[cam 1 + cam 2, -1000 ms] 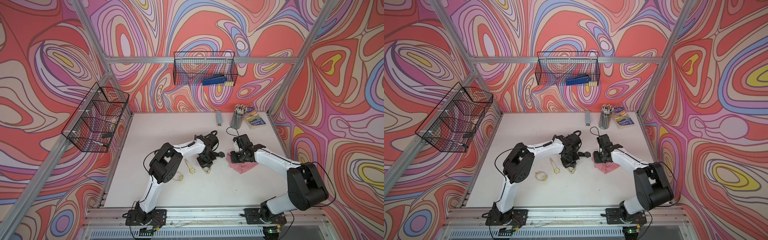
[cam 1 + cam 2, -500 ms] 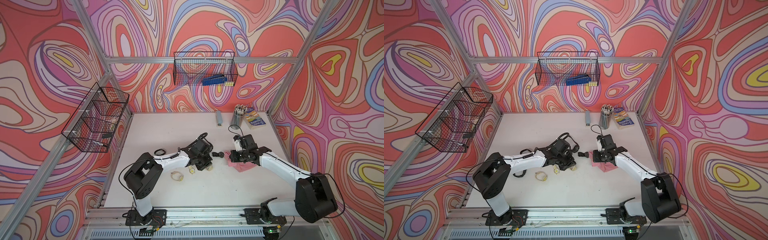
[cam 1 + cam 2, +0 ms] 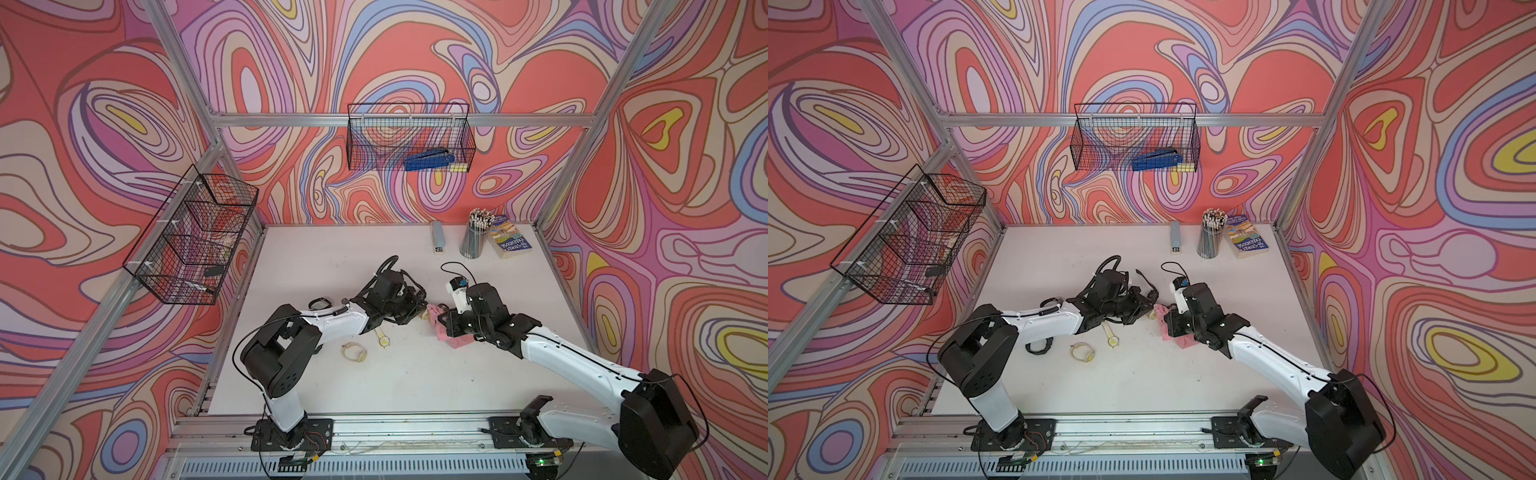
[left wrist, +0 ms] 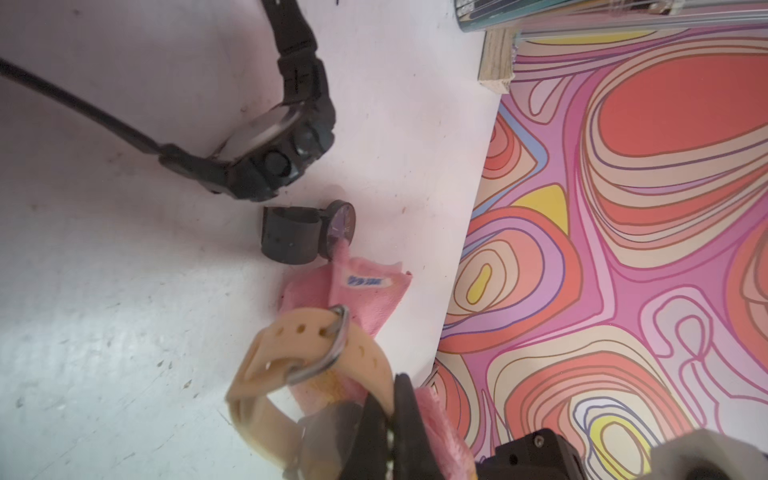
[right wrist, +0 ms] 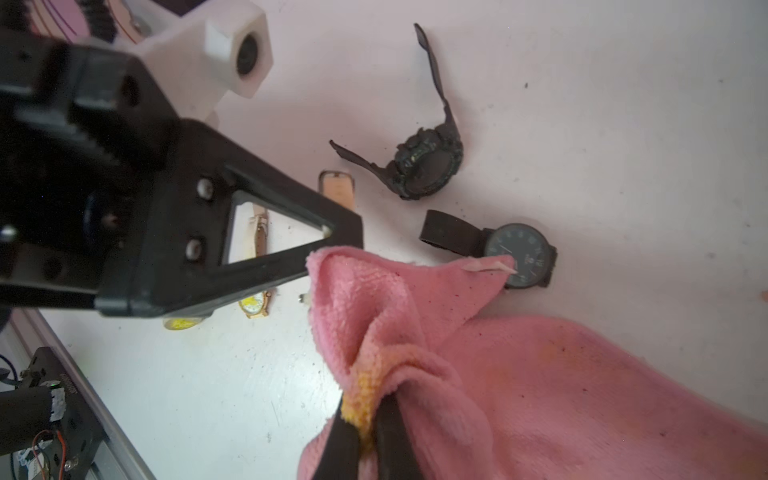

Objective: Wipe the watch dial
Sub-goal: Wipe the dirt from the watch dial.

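left end effector (image 4: 374, 415) clamped narrow on the tan-strap watch (image 4: 316, 345), held mid-counter; its dial is hidden (only strap and buckle face the wrist camera). right end effector (image 5: 368, 415) pinched tight on a fold of the pink cloth (image 5: 519, 374), just right of it. a cloth corner touches the dark analog watch (image 5: 519, 255) lying on the counter (image 5: 582, 104). to wipe well: turn the dial toward the cloth, press a bunched pad on it, use short strokes, hold steady.
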{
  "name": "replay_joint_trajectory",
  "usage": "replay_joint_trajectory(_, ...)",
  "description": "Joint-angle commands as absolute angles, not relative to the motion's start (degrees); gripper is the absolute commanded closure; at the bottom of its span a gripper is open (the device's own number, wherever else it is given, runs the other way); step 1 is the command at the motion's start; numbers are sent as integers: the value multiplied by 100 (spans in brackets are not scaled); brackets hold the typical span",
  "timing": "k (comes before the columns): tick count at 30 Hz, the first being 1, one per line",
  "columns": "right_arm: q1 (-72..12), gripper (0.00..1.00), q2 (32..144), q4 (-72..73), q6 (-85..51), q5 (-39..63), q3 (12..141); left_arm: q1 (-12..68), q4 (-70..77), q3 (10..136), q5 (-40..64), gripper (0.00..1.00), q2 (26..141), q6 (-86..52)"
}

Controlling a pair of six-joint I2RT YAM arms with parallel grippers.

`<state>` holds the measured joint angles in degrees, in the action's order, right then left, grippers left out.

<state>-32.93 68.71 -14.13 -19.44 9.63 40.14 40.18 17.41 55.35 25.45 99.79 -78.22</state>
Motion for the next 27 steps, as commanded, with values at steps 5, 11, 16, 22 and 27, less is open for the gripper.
replay_joint_trajectory(5,-3710,100,6665,-702,-2203,-212,3954,3997,2906,5174,2845,100,9645,-8425)
replay_joint_trajectory(11,-3707,100,6384,-1090,-2528,-1067,3833,3981,2778,5081,2814,100,9438,-8358)
replay_joint_trajectory(16,-3700,100,6148,-1405,-2574,-1188,3737,3973,2806,4998,2754,100,9328,-8377)
replay_joint_trajectory(22,-3711,100,5904,-1128,-2440,-642,3507,3973,3127,4941,2742,100,9350,-8637)
replay_joint_trajectory(27,-3794,100,5757,-353,-2317,-133,3274,3973,3355,4923,2685,100,9412,-8878)
